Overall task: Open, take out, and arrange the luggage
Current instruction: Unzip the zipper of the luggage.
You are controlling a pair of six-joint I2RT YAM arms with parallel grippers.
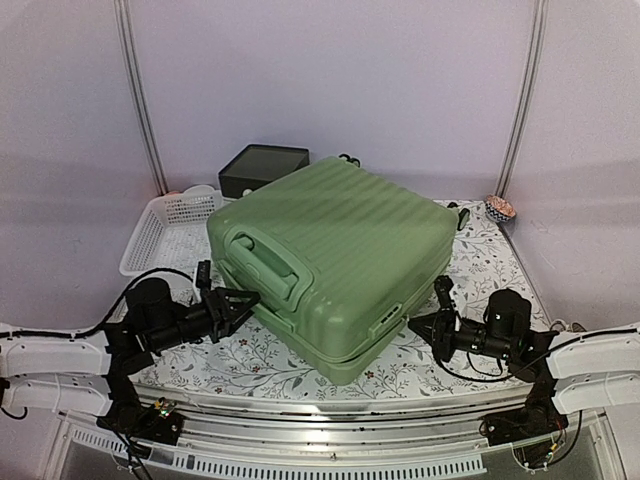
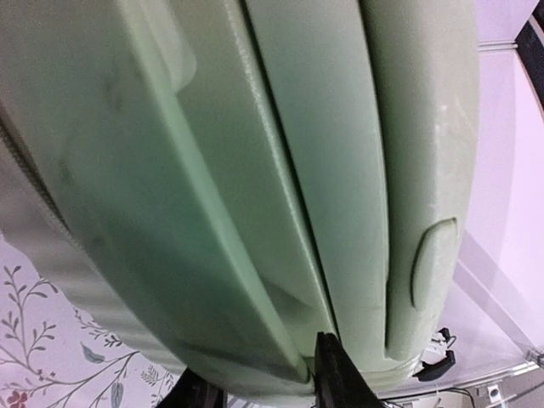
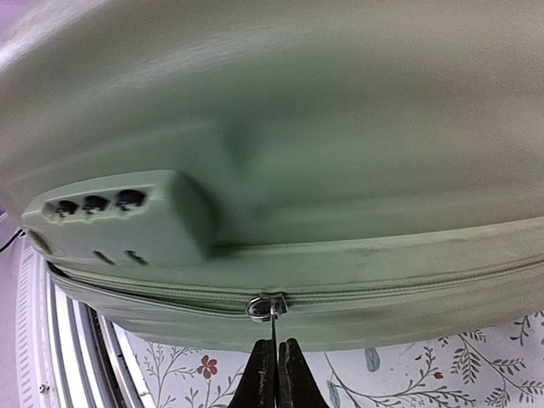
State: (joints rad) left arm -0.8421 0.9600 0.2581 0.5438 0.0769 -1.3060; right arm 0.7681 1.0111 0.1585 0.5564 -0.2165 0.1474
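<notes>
Two grippers meet your closed green luggage [image 1: 340, 240], lying flat mid-table [image 1: 490, 275]: your right gripper [image 3: 274, 344] pinches the zipper pull [image 3: 270, 321] tight, your left gripper [image 1: 240, 303] sits half-spread at its handle-side edge, grip unclear.

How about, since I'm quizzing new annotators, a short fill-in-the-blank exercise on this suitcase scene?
1. The luggage lies ___, its two shells together.
2. The right gripper is ___ on the zipper pull.
3. In the top view, the white mesh basket sits to the luggage's ___.
4. The dark box stands ___ the luggage, farther from the arms.

Missing words: closed; shut; left; behind.
</notes>
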